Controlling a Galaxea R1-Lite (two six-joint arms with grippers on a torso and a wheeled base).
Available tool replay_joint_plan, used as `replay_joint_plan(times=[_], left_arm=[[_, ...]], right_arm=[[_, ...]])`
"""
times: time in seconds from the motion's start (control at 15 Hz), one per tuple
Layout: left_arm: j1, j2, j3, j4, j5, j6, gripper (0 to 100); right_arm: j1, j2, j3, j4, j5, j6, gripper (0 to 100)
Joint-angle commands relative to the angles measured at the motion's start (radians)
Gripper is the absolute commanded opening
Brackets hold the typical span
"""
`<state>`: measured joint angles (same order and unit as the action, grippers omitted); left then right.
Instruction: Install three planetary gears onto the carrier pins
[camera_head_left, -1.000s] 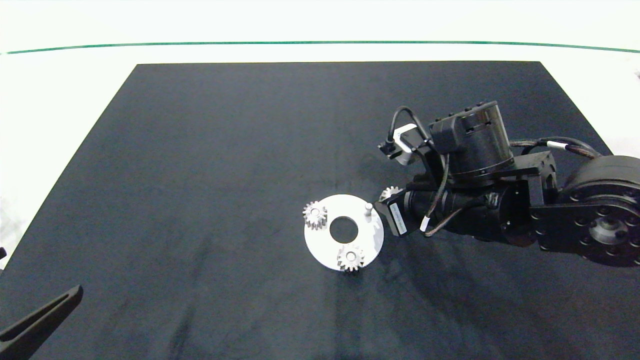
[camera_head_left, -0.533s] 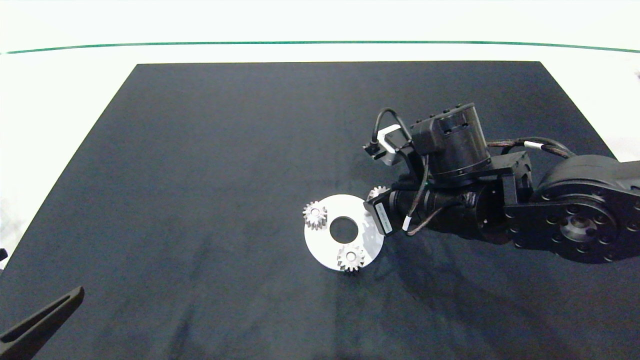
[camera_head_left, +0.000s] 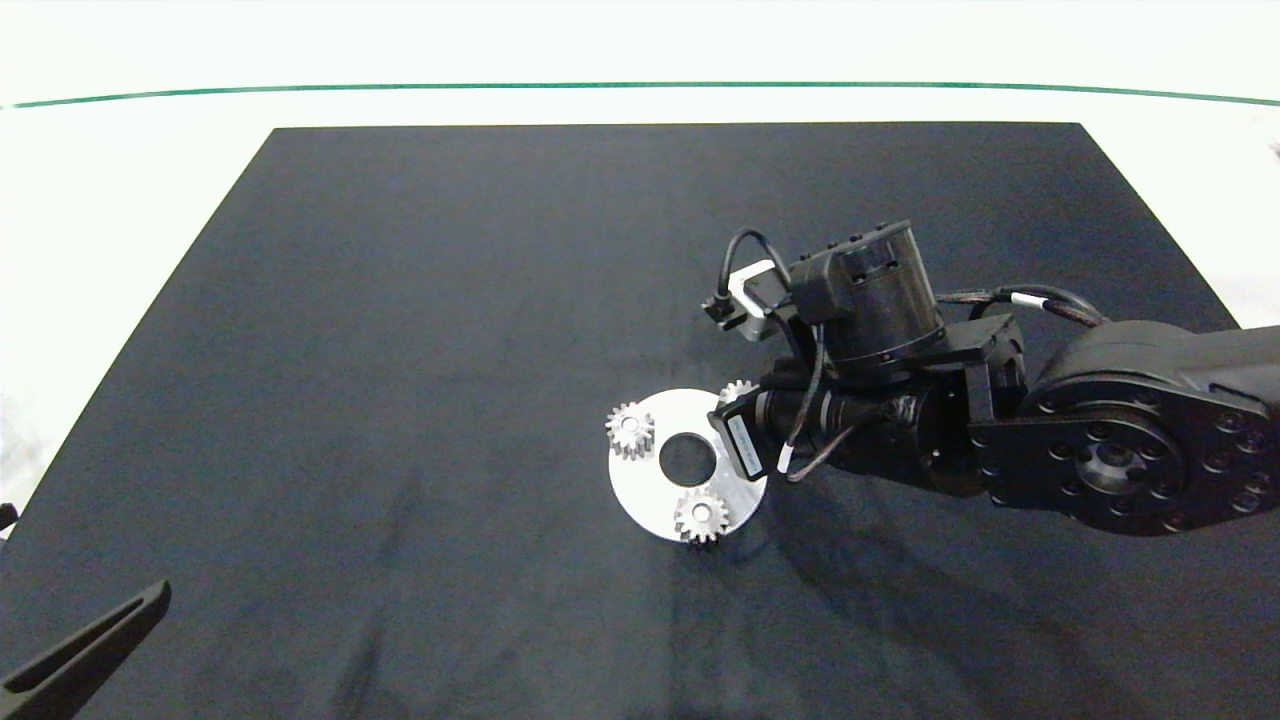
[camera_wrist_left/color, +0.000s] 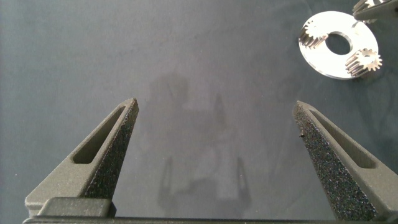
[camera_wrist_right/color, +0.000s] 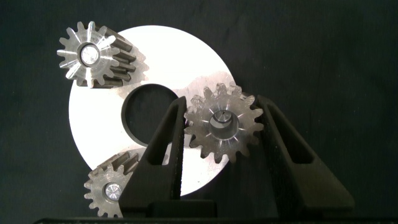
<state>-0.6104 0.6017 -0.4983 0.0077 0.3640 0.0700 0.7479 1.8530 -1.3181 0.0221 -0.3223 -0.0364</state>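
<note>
The white disc (camera_head_left: 645, 492) lies mid-table. Two planetary gears (camera_head_left: 630, 430) (camera_head_left: 701, 516) sit on carrier pins (camera_wrist_right/color: 87, 55) (camera_wrist_right/color: 112, 191), whose tops show in the gear centres. My right gripper (camera_wrist_right/color: 222, 121) is shut on the third gear (camera_wrist_right/color: 222, 127), holding it flat just over the disc's (camera_wrist_right/color: 180, 62) right part. A grey round spot shows in its centre hole; I cannot tell whether that is the third pin. In the head view only this gear's (camera_head_left: 738, 391) edge peeks past the right arm (camera_head_left: 900, 420). My left gripper (camera_wrist_left/color: 214, 112) is open at the near left corner.
A black mat (camera_head_left: 450, 300) covers the table, with white table surface (camera_head_left: 120, 220) around it. The left gripper's fingers (camera_head_left: 80, 650) show at the bottom left, far from the disc (camera_wrist_left/color: 329, 62).
My right arm has moved left with the gear, from beside the disc's right edge to over it. The bare pin seen earlier is now covered. The left gripper barely moved.
</note>
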Motion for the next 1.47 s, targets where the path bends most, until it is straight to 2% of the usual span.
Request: replay_joint_plan(times=[0.07,0.73,0.8,1.2,1.47], left_arm=[[0.000,0.000,0.003,0.002,0.003,0.001,100],[0.000,-0.017,0.015,0.002,0.003,0.001,100],[0.000,-0.017,0.015,0.002,0.003,0.001,100],[0.001,-0.019,0.014,0.002,0.003,0.001,100],[0.006,-0.026,-0.011,0.002,0.003,0.001,100]], right_arm=[[-0.004,0.011,-0.007,0.001,-0.004,-0.002,28],[-0.007,0.031,-0.013,0.001,-0.007,-0.002,28],[-0.007,0.032,-0.016,0.001,-0.009,-0.002,100],[-0.007,0.009,-0.012,0.010,-0.009,0.001,100],[-0.002,-0.178,0.088,0.071,-0.009,0.001,100]])
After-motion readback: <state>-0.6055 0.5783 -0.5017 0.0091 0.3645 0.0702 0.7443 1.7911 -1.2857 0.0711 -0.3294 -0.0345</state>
